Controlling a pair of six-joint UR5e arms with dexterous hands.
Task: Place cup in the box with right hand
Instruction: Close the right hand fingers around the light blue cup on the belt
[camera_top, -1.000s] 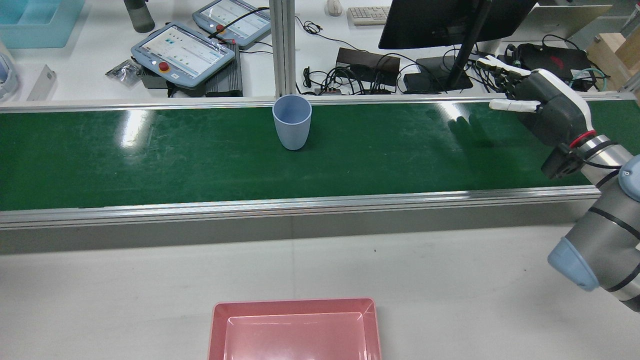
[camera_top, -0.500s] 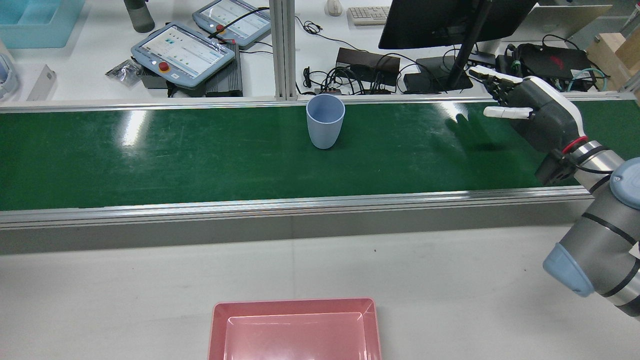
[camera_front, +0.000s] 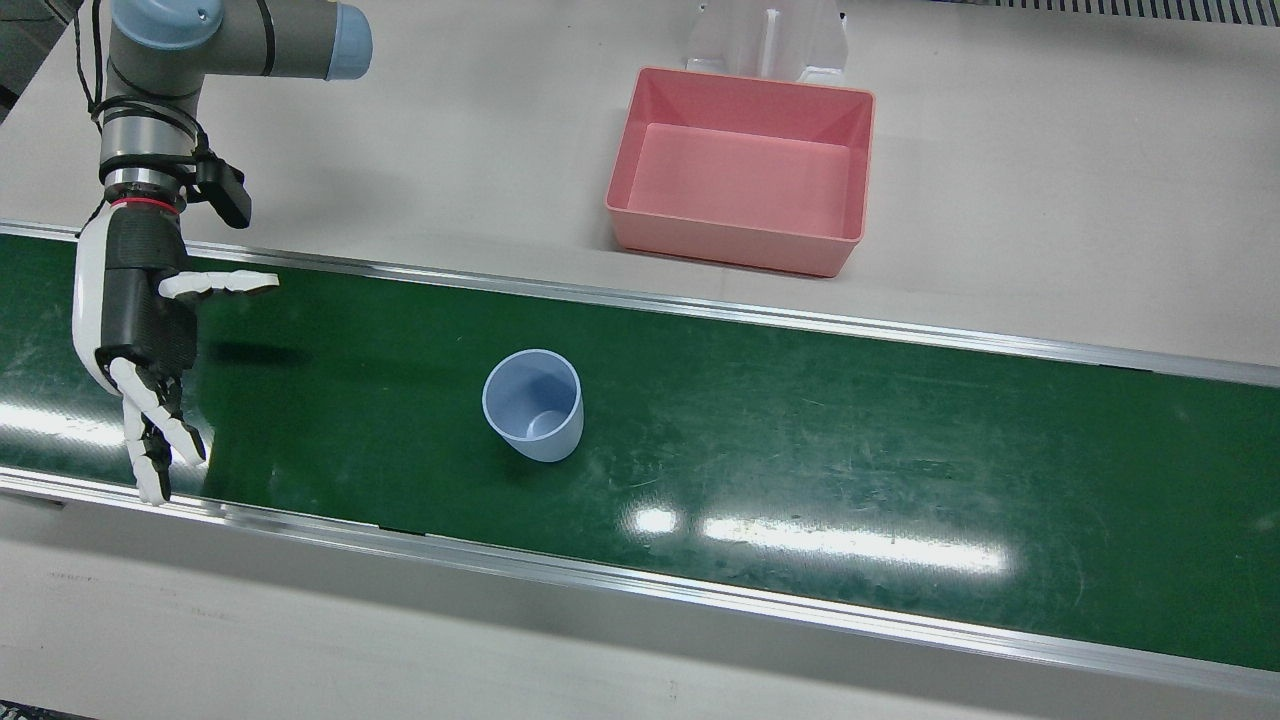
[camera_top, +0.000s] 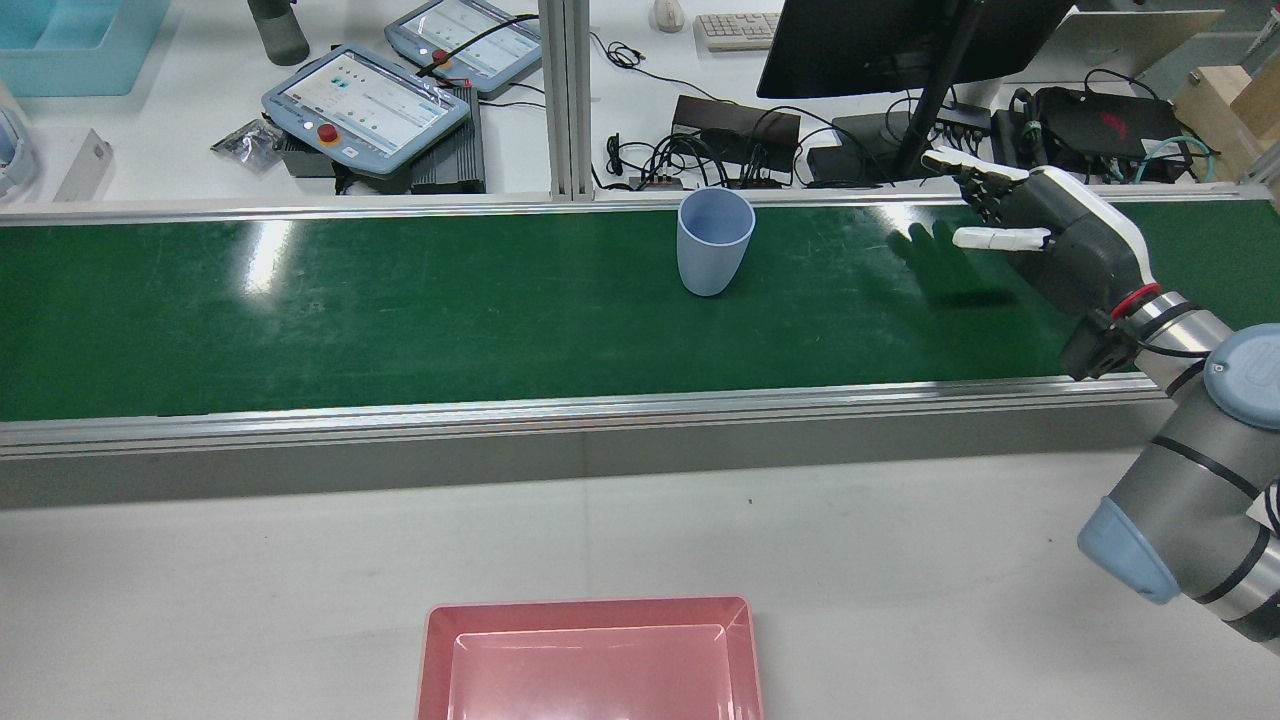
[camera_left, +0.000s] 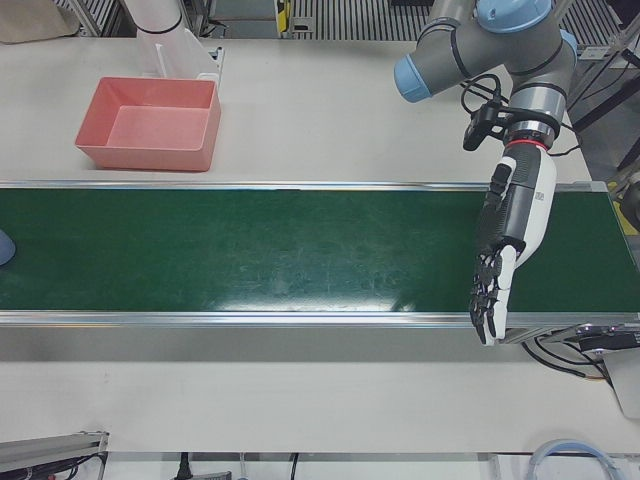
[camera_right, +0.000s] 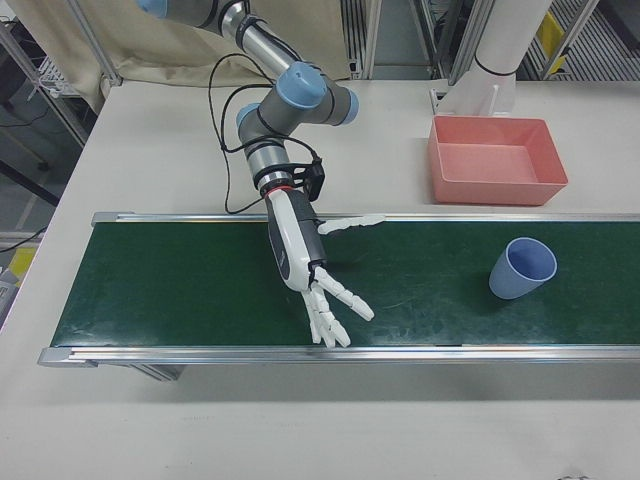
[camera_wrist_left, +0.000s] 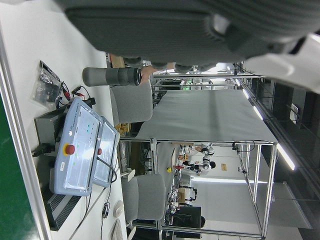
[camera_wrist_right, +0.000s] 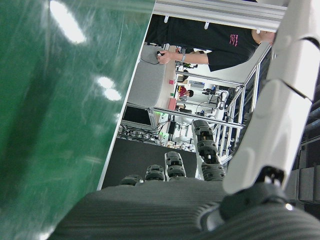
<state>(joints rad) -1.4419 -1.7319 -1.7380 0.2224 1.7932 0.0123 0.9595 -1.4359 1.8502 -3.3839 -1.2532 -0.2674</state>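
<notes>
Rear view: high behind, facing forward over belt and box; front view: opposite, steeply down, sharing both. Side-front views: oblique, wider; hand views: close, sideways.

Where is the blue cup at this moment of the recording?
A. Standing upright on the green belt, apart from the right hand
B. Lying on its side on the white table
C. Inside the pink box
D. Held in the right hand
A. The blue cup stands upright, mouth up, on the green belt, with bare belt between it and the open right hand; the pink box holds nothing.
</notes>
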